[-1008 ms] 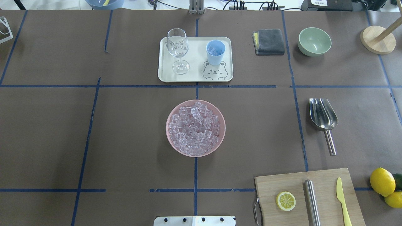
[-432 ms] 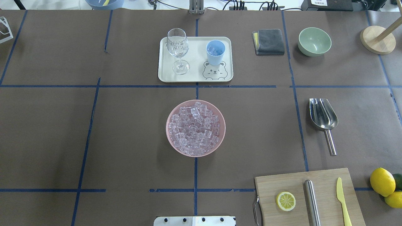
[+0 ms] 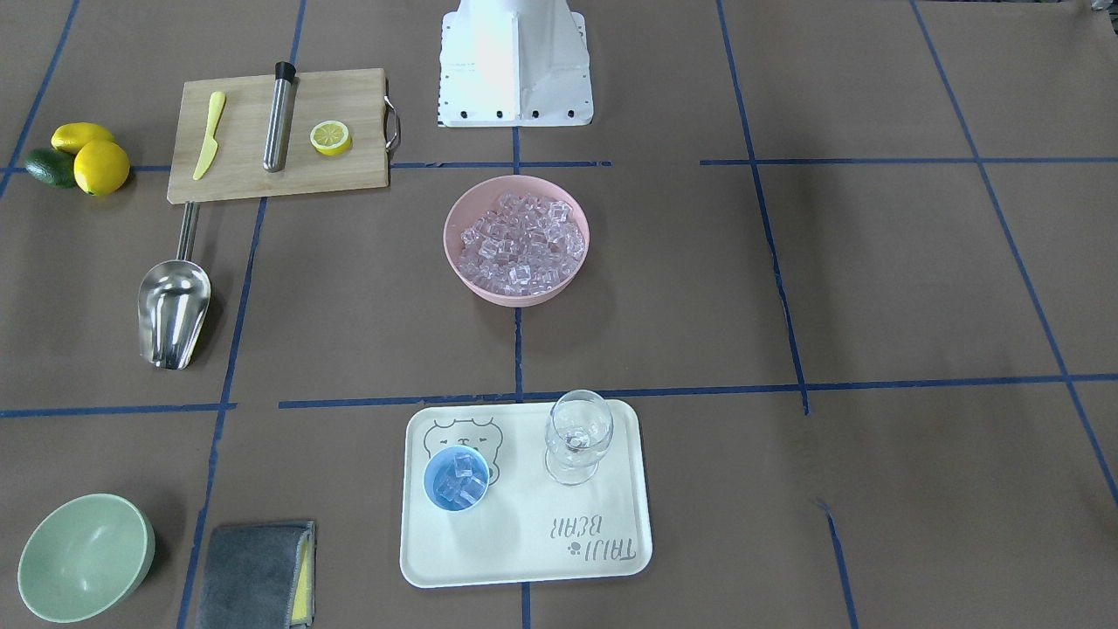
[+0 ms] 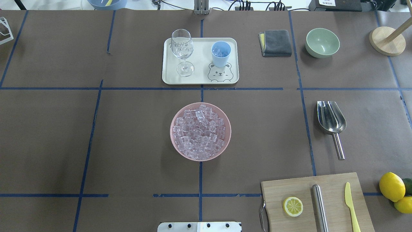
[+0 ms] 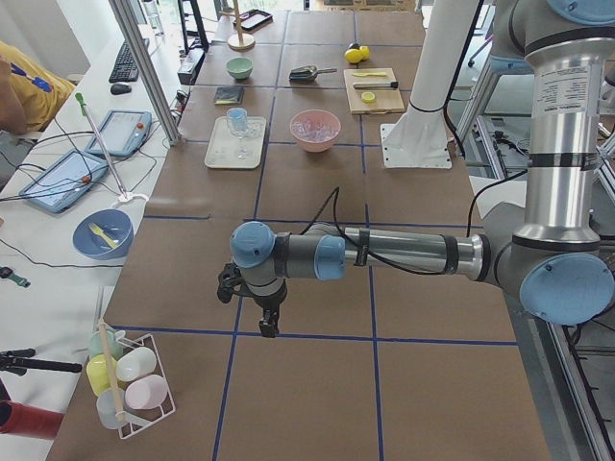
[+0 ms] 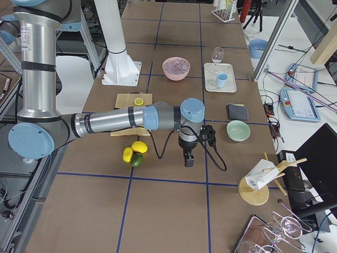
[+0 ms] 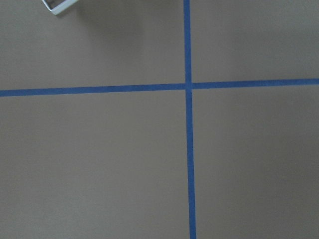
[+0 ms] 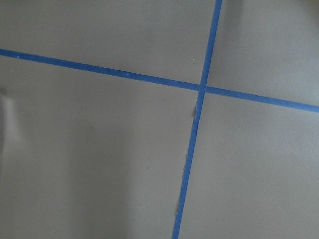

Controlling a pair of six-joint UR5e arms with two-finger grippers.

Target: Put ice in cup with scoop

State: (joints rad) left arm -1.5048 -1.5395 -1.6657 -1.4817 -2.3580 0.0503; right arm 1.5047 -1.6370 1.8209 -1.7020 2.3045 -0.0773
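Note:
Clear ice cubes point(image 4: 200, 131) fill a pink bowl point(image 4: 173, 141) at the table's middle, also in the front-facing view point(image 3: 522, 240). The light-blue cup point(image 4: 220, 53) stands on a white tray point(image 4: 201, 62) and holds a few cubes point(image 3: 458, 482). The steel scoop point(image 4: 331, 120) lies empty on the table to the right of the bowl, handle toward the robot. My left gripper point(image 5: 269, 322) and right gripper point(image 6: 188, 159) hang over bare table far from these things. They show only in the side views, so I cannot tell whether they are open or shut. Both wrist views show brown paper and blue tape, and the left one also the corner of a white rack.
A wine glass point(image 4: 182, 51) stands on the tray left of the cup. A cutting board point(image 4: 309, 199) with half a lemon, a steel cylinder point(image 4: 319, 206) and a yellow knife lies near right. Lemons point(image 4: 391, 187), a green bowl point(image 4: 322, 42) and a grey cloth point(image 4: 276, 43) are on the right.

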